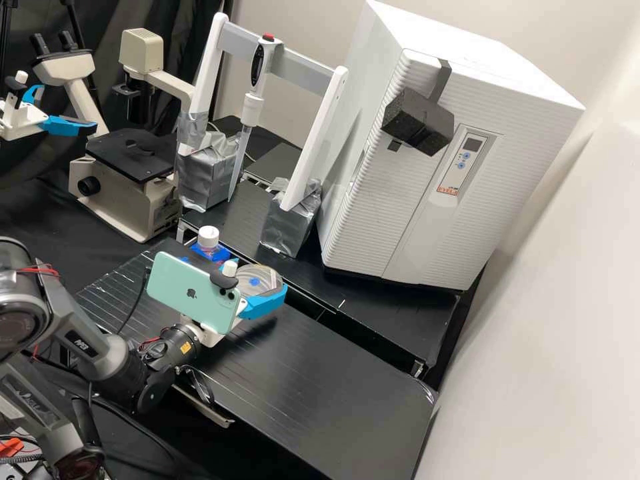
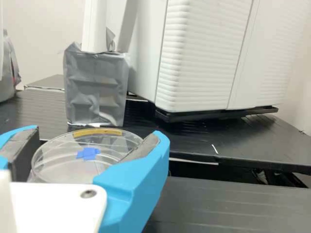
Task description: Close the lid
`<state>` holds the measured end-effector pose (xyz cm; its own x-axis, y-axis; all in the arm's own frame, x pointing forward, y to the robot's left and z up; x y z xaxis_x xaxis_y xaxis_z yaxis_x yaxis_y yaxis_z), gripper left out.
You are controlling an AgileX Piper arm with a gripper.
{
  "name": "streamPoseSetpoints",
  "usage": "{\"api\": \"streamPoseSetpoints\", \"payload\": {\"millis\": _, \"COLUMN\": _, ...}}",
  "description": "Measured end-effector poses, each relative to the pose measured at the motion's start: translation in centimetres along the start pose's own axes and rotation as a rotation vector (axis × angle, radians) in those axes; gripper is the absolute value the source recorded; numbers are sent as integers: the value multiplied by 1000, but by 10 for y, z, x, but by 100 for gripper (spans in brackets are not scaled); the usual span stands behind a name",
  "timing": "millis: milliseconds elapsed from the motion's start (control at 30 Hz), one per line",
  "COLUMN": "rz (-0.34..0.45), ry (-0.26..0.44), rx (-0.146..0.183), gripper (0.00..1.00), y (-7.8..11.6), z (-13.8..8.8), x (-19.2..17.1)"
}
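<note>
The white gripper with two bright blue fingers (image 1: pixel 260 275) was over the near part of the black bench (image 1: pixel 320 393), its jaws parted by roughly the breadth of the dish between them. In the wrist view the dark grey pads (image 2: pixel 28 154) lay against opposite sides of a clear, round, shallow plastic dish piece (image 2: pixel 109 167), gripping it by its rim.

That piece was see-through, with a thin, shiny circular edge and a low side wall that caught pale highlights. A small, uneven patch of bright blue tape (image 2: pixel 88 154) sat near the middle of its face, and a narrow yellow-brown strip (image 2: pixel 97 131) curved along the rim on the side away from the gripper. Whether it was the lid alone or a lid over a base could not be told.

In the high view, a mint-green phone (image 1: pixel 190 293) stood mounted on the wrist beside the dish piece, and behind the phone was a bottle with a white cap and blue around its body (image 1: pixel 209 238). Past the near bench, a white stand with silver-taped feet (image 1: pixel 290 223) held an upright pipette (image 1: pixel 252 107), next to a large white ribbed cabinet (image 1: pixel 373 207).
</note>
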<state>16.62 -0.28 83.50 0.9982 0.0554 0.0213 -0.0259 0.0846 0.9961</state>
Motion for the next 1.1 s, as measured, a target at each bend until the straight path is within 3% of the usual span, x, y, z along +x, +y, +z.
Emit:
{"api": "streamPoseSetpoints", "payload": {"millis": 233, "rz": -19, "ry": 46, "rx": -30, "gripper": 0, "y": 0, "z": -7, "x": -2}}
{"api": "streamPoseSetpoints", "payload": {"millis": 533, "rz": -39, "ry": 90, "rx": -26, "gripper": 0, "y": -4, "z": -14, "x": -2}}
{"api": "streamPoseSetpoints", "payload": {"millis": 800, "rz": -72, "ry": 52, "rx": -5, "gripper": 0, "y": -8, "z": -6, "x": 1}}
{"api": "streamPoseSetpoints", "payload": {"millis": 1100, "rz": -63, "ry": 46, "rx": -18, "gripper": 0, "y": -5, "z": 0, "x": -1}}
